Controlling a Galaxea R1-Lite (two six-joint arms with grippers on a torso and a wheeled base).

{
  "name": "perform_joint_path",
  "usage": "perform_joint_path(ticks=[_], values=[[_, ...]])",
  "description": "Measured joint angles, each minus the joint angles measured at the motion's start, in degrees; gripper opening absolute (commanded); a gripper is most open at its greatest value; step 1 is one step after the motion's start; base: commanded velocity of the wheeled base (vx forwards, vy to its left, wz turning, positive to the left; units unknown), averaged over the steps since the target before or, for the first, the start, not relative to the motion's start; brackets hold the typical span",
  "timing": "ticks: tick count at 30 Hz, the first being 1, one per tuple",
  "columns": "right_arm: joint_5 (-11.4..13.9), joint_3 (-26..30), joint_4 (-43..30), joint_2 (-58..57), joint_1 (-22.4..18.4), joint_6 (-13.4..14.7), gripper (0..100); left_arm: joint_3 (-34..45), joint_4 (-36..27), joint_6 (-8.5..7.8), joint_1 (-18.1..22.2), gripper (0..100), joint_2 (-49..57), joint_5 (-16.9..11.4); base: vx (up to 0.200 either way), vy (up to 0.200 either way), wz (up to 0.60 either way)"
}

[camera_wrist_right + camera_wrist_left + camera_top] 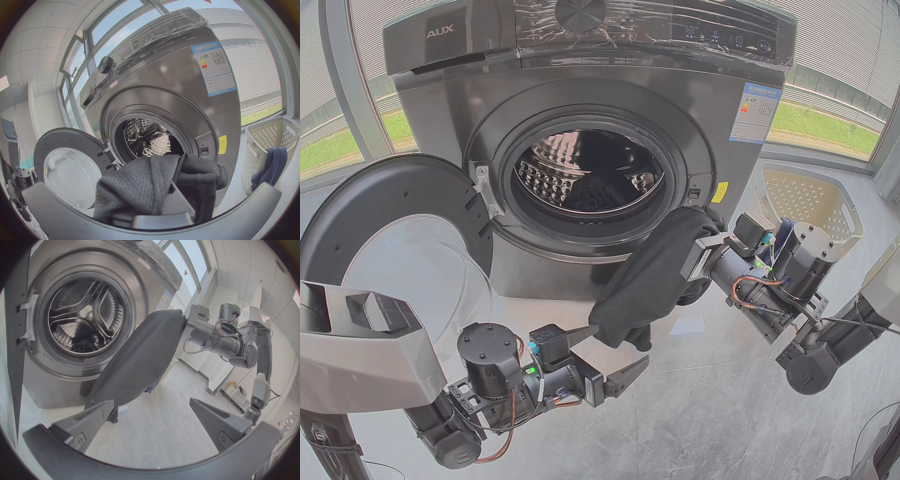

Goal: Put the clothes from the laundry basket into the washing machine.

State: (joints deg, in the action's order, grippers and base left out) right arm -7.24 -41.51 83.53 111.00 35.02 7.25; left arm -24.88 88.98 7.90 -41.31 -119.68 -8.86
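Since the black garment hangs limp, probably light, my right gripper pinches its bunched top; my left gripper gapes wide, empty.

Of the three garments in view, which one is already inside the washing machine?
The dark garment lying low in the drum. The black garment hangs from the right gripper outside the opening; the blue garment drapes over the laundry basket's rim.

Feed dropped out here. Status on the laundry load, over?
Right pincer shut on black garment, held just outside the washing machine drum. Left pincer open, empty, near the garment's hanging end. Door open wide, nothing blocking the drum mouth.
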Motion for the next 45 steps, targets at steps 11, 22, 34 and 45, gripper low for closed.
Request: perform_joint_path(ticks=[11, 22, 34, 45], values=[[-0.15, -0.55, -0.13, 0.02, 0.65, 0.65, 0, -8.77, -0.22, 0.28, 0.16, 100, -2.27, 0.39, 0.0, 0.0, 0.0], [-0.2, -0.05, -0.1, -0.69, 2.34, 0.76, 0, -17.65, -0.6, -1.67, 2.18, 100, -8.47, 0.2, 0.0, 0.0, 0.0], [-0.22, 1.13, 0.13, -1.22, 2.32, 1.26, 0, -26.14, -0.63, -2.57, 5.68, 0, -14.36, 0.66, 0.0, 0.0, 0.0], [0.16, 1.4, 0.17, -1.4, -0.22, 1.45, 100, -15.63, -0.35, -2.38, 4.85, 0, -4.99, -0.3, 0.0, 0.0, 0.0]])
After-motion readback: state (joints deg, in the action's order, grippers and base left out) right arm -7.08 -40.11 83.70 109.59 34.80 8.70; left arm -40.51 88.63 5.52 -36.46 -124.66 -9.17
